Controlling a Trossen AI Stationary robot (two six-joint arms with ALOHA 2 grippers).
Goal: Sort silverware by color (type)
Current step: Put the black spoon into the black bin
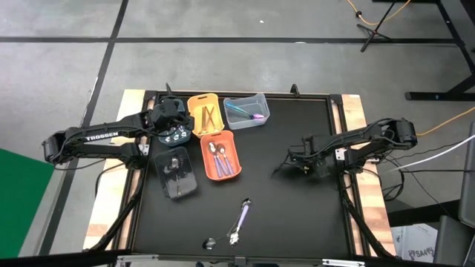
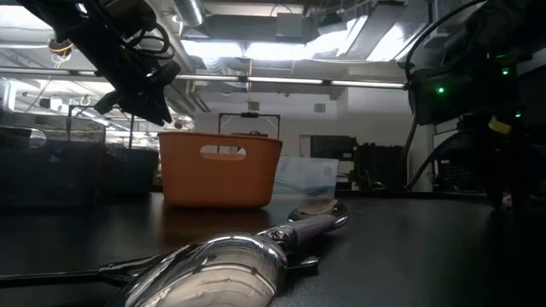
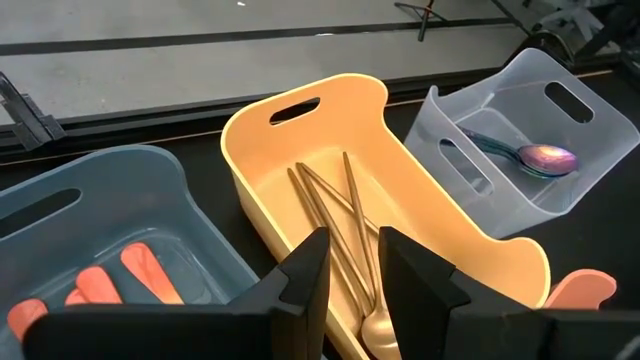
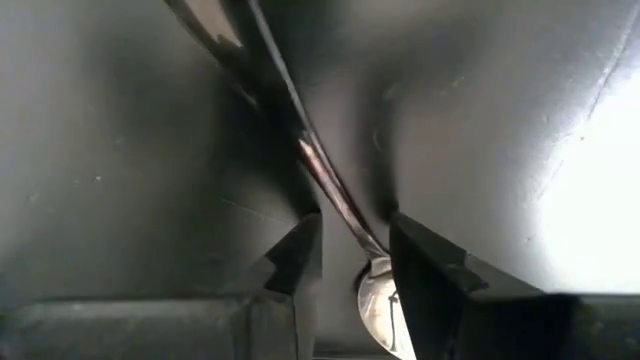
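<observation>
My right gripper [image 1: 295, 162] points down at the black table right of centre, open. Its fingers stand on either side of the thin handle [image 4: 330, 190] of a dark spoon, whose shiny bowl [image 4: 380, 300] lies flat on the table. My left gripper [image 3: 352, 270] hovers open over the yellow bin [image 3: 300, 150], which holds several gold pieces [image 3: 345, 215]. A purple iridescent spoon [image 3: 540, 158] lies in the clear bin [image 1: 246, 110]. The orange bin [image 1: 220, 154] holds purple-handled pieces. A purple-handled piece [image 1: 241, 217] and a small silver one [image 1: 210, 242] lie loose near the table's front edge.
A blue-grey bin [image 3: 90, 210] with orange-red pieces stands beside the yellow one, below my left arm. A dark bin [image 1: 177, 174] sits left of the orange bin. The bins cluster at the table's far left; wooden rails [image 1: 356, 111] frame the black mat.
</observation>
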